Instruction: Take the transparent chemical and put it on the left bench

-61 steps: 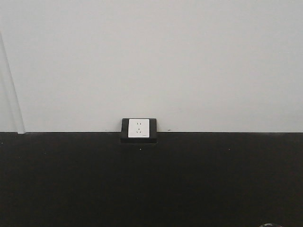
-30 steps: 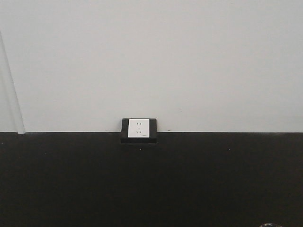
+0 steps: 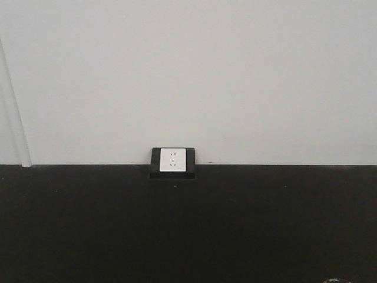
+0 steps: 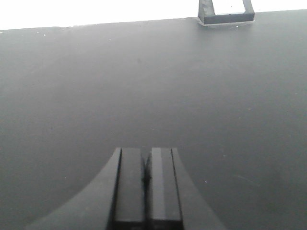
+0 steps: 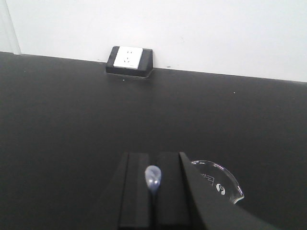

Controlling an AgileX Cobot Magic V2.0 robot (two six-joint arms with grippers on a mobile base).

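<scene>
The transparent chemical is a clear glass beaker (image 5: 218, 181) with printed marks. Its rim curves out from under the right side of my right gripper (image 5: 154, 160) in the right wrist view. That gripper is shut, with a pale bluish piece of the glass (image 5: 153, 178) pinched between its pads. A sliver of the same rim (image 3: 339, 280) shows at the bottom right edge of the front view. My left gripper (image 4: 146, 165) is shut with nothing in it, low over the black bench top (image 4: 144, 81).
A black-framed white power socket (image 3: 172, 161) sits at the back of the bench against the white wall; it also shows as the socket (image 5: 128, 60) and the socket (image 4: 226, 10). A white vertical trim (image 3: 15, 118) runs down the wall at the left.
</scene>
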